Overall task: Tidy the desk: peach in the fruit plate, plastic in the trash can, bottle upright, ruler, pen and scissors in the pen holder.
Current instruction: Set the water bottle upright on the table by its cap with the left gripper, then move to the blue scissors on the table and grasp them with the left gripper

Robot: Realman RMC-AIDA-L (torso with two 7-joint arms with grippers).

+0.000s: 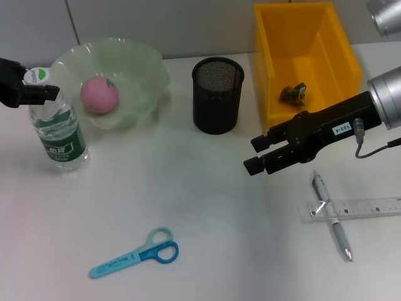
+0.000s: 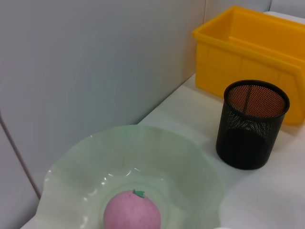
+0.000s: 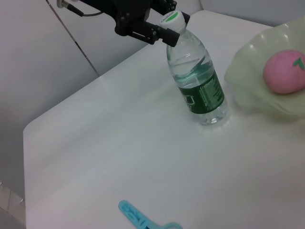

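Three items are still waiting on the table: the scissors (image 1: 134, 253) well below and to the left of the right gripper (image 1: 263, 154), and the pen (image 1: 331, 216) crossing the ruler (image 1: 353, 209) just beneath it. That claw is hovering with its jaws parted, holding nothing. The left gripper (image 1: 34, 89) is sitting at the cap of the upright bottle (image 1: 57, 124), seemingly pinching its neck. A sideways pull on release is likely to topple the bottle toward the fruit plate (image 1: 146, 70) holding the peach (image 1: 99, 95). Picking the pen may drag the ruler. The pen holder (image 1: 217, 95) is standing empty up-left of the right claw; the plastic (image 1: 293, 93) is lying in the trash can (image 1: 346, 49).
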